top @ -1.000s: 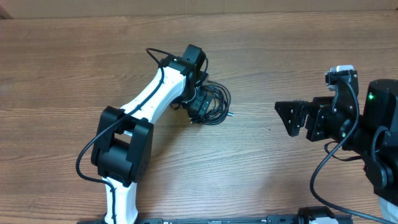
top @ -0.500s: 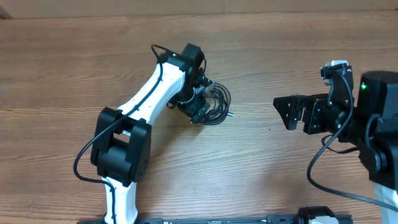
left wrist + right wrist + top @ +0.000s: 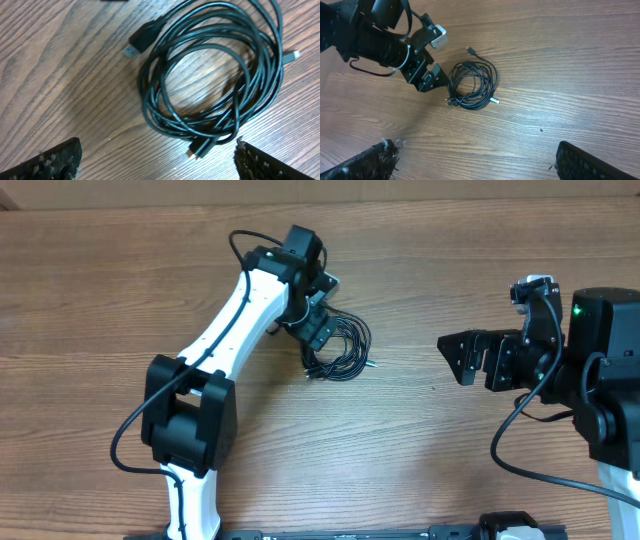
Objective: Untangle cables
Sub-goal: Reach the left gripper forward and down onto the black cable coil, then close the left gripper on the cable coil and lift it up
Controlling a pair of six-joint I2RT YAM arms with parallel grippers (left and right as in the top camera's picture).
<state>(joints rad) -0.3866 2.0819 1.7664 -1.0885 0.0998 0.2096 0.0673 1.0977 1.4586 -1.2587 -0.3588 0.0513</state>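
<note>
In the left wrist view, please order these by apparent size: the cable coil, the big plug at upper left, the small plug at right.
1. cable coil
2. big plug
3. small plug
All lie on the table, so nearness matters little.

The left arm stretches forward, and the left gripper (image 3: 318, 335) tilts downward with jaws spread wide. The right gripper (image 3: 452, 358) points leftward, jaws likewise apart.

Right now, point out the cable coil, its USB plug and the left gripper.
cable coil (image 3: 267, 75), left wrist view, right side of the bundled loops.
USB plug (image 3: 145, 39), left wrist view, its black body.
left gripper (image 3: 431, 79), right wrist view, midway between its open fingers.
</note>
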